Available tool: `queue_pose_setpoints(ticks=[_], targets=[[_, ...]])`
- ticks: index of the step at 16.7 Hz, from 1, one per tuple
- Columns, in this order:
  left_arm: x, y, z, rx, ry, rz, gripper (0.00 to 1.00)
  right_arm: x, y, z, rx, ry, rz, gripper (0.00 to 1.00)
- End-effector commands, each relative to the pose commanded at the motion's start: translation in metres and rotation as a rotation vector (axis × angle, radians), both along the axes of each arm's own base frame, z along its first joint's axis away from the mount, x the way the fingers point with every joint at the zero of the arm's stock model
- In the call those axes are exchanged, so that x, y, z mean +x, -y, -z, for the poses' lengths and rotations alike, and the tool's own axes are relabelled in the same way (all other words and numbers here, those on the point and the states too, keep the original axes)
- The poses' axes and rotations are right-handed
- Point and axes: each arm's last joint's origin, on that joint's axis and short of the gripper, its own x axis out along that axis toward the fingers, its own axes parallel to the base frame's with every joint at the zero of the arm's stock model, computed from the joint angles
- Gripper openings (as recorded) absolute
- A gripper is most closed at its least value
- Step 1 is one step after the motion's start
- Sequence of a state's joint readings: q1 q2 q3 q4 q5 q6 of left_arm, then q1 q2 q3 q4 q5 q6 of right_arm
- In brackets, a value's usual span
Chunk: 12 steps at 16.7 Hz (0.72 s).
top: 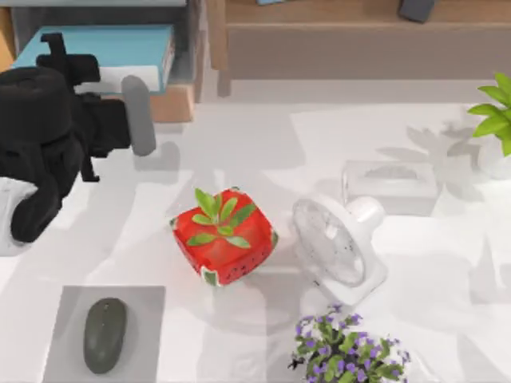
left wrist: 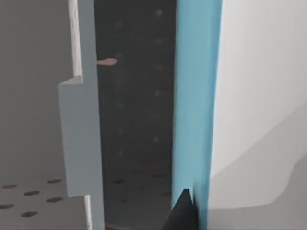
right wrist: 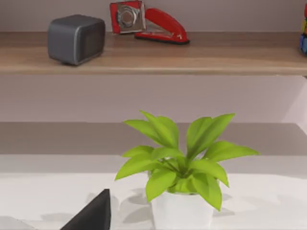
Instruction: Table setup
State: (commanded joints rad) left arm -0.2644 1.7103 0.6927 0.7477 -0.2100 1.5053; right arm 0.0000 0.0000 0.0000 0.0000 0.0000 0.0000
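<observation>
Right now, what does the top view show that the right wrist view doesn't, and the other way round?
Top view alone: the left arm at the table's left, the strawberry pot, the white fan, the tissue box, the purple flowers, and the mouse on its grey pad.

Right wrist view alone: a red stapler on a wooden shelf.

Both: the green plant in its white pot, on the white table, and the wooden shelf carrying a grey box.

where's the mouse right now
In the top view the dark mouse lies on a grey pad at the table's near left corner, left of and below the red strawberry-shaped pot.
</observation>
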Motion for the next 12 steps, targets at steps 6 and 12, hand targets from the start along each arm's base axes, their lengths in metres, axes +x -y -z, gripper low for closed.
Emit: queue_pose_setpoints(ticks=[6, 12], targets=[[0.015, -0.008, 0.005, 0.013, -0.001, 0.008, 0.00, 0.000, 0.000, 0.000, 0.000, 0.000, 0.000, 1.00], [0.028, -0.007, 0.005, 0.011, 0.005, 0.005, 0.00, 0.000, 0.000, 0.000, 0.000, 0.000, 0.000, 1.00]])
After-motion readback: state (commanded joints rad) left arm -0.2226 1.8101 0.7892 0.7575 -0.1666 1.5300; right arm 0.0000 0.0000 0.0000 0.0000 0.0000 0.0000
